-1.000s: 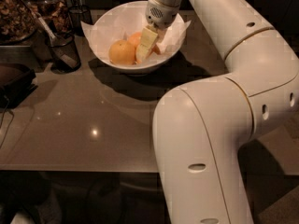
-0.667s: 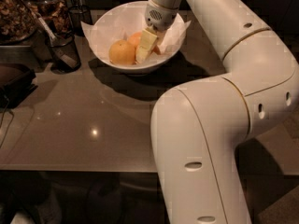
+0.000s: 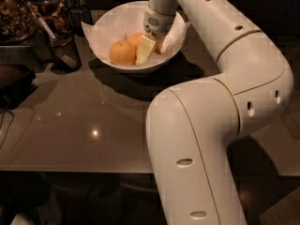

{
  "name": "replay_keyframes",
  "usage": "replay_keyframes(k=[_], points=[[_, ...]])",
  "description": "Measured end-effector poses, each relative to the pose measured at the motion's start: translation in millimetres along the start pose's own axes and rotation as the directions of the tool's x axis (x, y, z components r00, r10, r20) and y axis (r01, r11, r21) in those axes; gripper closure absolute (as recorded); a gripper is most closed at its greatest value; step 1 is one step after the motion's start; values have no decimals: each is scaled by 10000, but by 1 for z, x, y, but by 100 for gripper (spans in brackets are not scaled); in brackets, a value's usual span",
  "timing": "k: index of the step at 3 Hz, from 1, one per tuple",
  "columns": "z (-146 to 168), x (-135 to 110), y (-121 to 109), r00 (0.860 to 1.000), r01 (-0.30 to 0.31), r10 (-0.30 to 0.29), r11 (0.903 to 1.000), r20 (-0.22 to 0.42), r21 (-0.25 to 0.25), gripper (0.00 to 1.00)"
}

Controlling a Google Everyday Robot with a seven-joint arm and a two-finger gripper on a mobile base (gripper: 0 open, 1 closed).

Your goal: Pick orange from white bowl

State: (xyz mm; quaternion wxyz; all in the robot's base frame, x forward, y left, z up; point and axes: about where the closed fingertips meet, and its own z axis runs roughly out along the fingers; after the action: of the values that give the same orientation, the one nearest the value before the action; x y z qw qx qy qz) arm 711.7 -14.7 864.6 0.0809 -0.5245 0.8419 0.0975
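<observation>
Hand (image 3: 149, 49) (open or closed, I cannot tell) sits in the white bowl (image 3: 151, 65) against the orange (image 3: 135, 38), so the paler fruit (image 3: 123, 52) at its 8 o'clock, crowding close, might be grabbed instead.

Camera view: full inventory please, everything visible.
Glossy white round bowl: 1, white, far centre of table.
Crumpled white paper: 1, white, lining the bowl.
Deep reddish-orange round fruit: at least 1, in the bowl, partly behind the gripper.
Paler yellow-orange round fruit: 1, in the bowl, left side.
Black mesh cup: 1, black, left of the bowl.
Glossy brown table: 1, brown, under everything.
White robot arm: 1, reaching in from near right.
Gripper: 1, pale, down in the bowl among the fruit.
</observation>
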Motion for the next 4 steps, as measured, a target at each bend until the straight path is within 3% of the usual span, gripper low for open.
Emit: replay_keyframes(k=[3,4], points=[[7,1,-2,10000,13,-14,10000,-99,-34,94],[-12,-3,-3,9974,127,-147,9995,707,295,100]])
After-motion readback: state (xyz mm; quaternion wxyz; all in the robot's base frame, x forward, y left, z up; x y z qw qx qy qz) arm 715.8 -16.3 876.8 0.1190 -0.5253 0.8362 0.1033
